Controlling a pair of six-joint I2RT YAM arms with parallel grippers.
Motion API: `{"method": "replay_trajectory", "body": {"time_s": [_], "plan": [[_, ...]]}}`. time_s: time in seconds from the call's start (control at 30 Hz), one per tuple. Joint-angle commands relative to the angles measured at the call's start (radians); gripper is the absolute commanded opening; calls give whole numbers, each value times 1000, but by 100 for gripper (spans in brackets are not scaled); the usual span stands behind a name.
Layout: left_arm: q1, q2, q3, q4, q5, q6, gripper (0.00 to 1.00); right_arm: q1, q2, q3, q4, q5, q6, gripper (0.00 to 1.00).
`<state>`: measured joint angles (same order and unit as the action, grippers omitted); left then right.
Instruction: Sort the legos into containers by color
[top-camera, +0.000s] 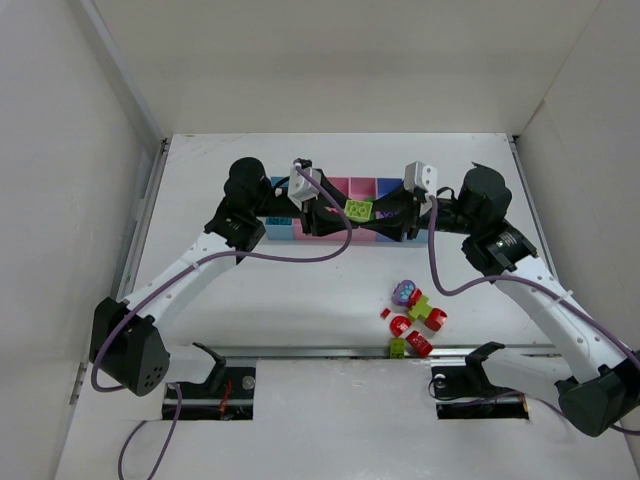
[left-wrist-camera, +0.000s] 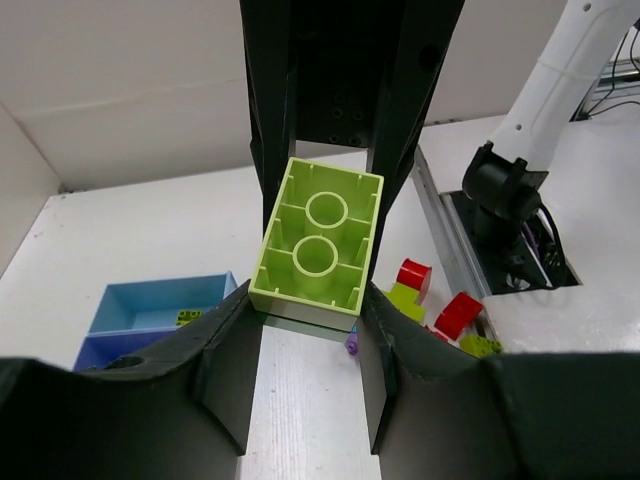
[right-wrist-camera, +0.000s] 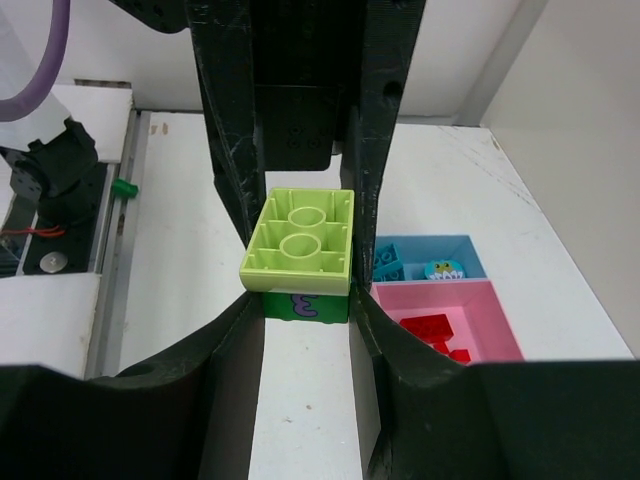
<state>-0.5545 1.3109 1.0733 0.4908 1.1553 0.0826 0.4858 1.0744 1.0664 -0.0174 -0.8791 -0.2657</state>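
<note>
White bench, walled on three sides. Over the containers (top-camera: 340, 187) your left jaws and right jaws both clamp one stacked pair (top-camera: 358, 210) (probably to pull it apart) — yellow-green brick (left-wrist-camera: 318, 243) on green brick (right-wrist-camera: 300, 304) — while loose legos (top-camera: 415, 315) lie nearer you.

White bench (top-camera: 300, 290). Row of joined containers (top-camera: 345, 186) sits at far side. Loose legos (top-camera: 412, 318), red, green, purple, clustered near front right.
</note>
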Motion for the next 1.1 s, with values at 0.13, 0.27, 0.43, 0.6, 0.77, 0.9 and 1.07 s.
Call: {"method": "replay_trajectory", "body": {"time_s": [0.13, 0.27, 0.43, 0.6, 0.77, 0.9, 1.07], "plan": [[-8, -25, 10, 58, 26, -14, 0, 10, 1, 4, 51, 15, -3, 41], [-8, -25, -4, 37, 1, -11, 0, 10, 10, 4, 42, 26, -3, 79], [-8, -16, 7, -96, -34, 78, 0, 10, 10, 17, 42, 26, 6, 79], [-8, -7, 16, -132, -52, 124, 0, 19, 22, 35, 42, -17, 16, 67], [-8, -7, 16, -159, -74, 135, 0, 42, 53, 53, 42, -29, 25, 46], [-8, -7, 16, -159, -84, 155, 0, 53, 88, 64, 42, -40, 45, 24], [-8, 4, 16, -262, -132, 227, 0, 53, 98, 95, 42, 23, 77, 0]]}}
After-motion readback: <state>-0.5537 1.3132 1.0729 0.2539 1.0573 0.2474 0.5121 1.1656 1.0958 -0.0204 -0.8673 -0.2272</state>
